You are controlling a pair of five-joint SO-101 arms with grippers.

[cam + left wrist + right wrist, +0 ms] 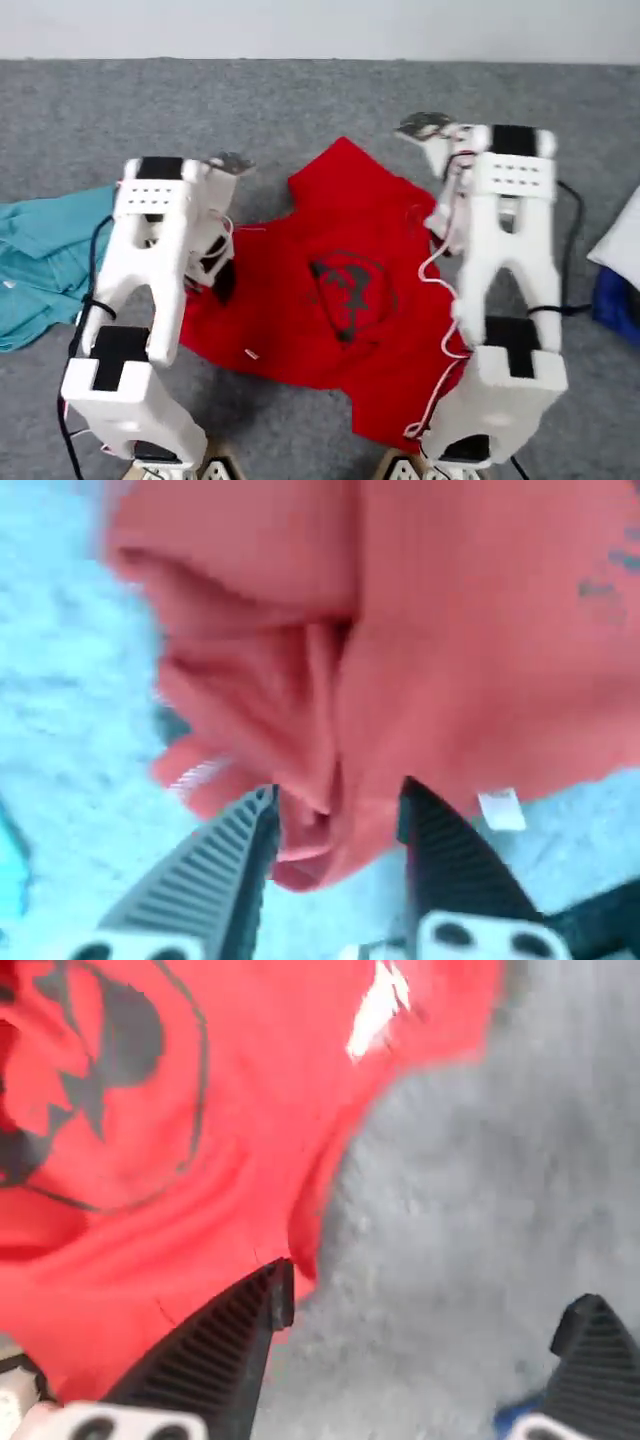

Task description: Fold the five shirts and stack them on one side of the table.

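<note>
**Item:** red knit shirt with black chest print (340,300). Spread print-up on grey felted tabletop (300,100), between the two pincers. Rumpled, not yet folded.

**Left pincer** (340,792): half open, letting go of a bunched fold at the shirt's edge, with creases fanning out from the jaws. Small white label (500,810) just beside one jaw.

**Right pincer** (436,1290): jaws wide apart, nothing held. One tip at the shirt's opposite edge, the other above bare tabletop.

**Handling, as judged:** light, limp, without stiffness, not fragile. Some cling to the felted top, so likely to drag and wrinkle rather than slide. Apt to sag between two holds and to bunch under a single one.

**Where to grip, as judged:** at hem or side seam, with the thin edge taken deep between the jaws. Matching hold wanted for the right pincer at the edge beside its near tip, level with the left, to keep the fold line straight.

**Also listed:**
- Crumpled teal shirt (40,260), on the left pincer's outer side, well apart from the right.
- Blue cloth (612,300) and white cloth (625,240), on the right pincer's outer side.
</note>
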